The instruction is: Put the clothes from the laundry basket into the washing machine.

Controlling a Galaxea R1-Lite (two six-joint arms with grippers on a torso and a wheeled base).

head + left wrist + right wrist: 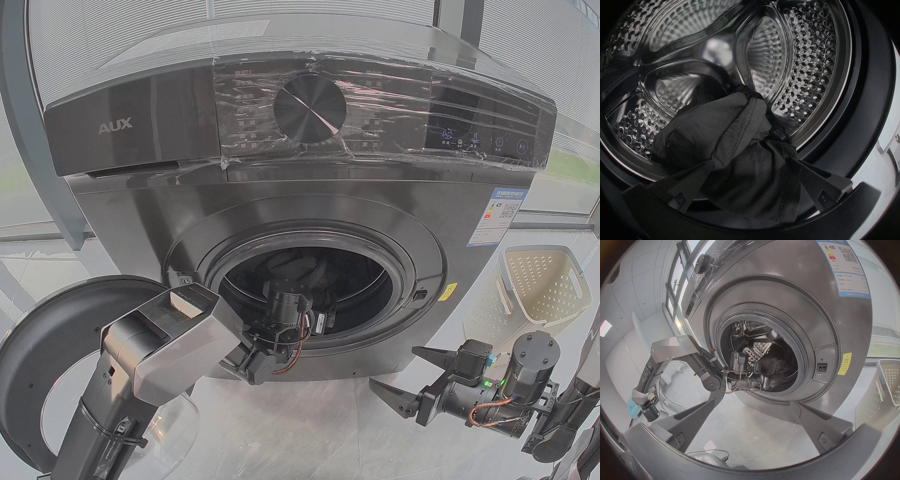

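The grey front-loading washing machine (350, 206) has its round mouth uncovered. My left arm reaches into that mouth, and my left gripper (750, 187) is open inside the steel drum (803, 47). A black garment (731, 147) lies bunched between its spread fingers (825, 187) and droops over the dark door seal. More dark cloth (775, 366) lies in the drum beside the left gripper (768, 382). My right gripper (395, 367) hangs open and holds nothing, low over the floor in front of the machine's right corner. The cream laundry basket (544, 287) stands to the right, with no clothes visible in it.
The machine's round door (50, 337) is swung wide to the left, close beside my left arm. Pale tiled floor (312, 425) lies bare in front of the machine. The basket (887, 387) sits close against the machine's right side.
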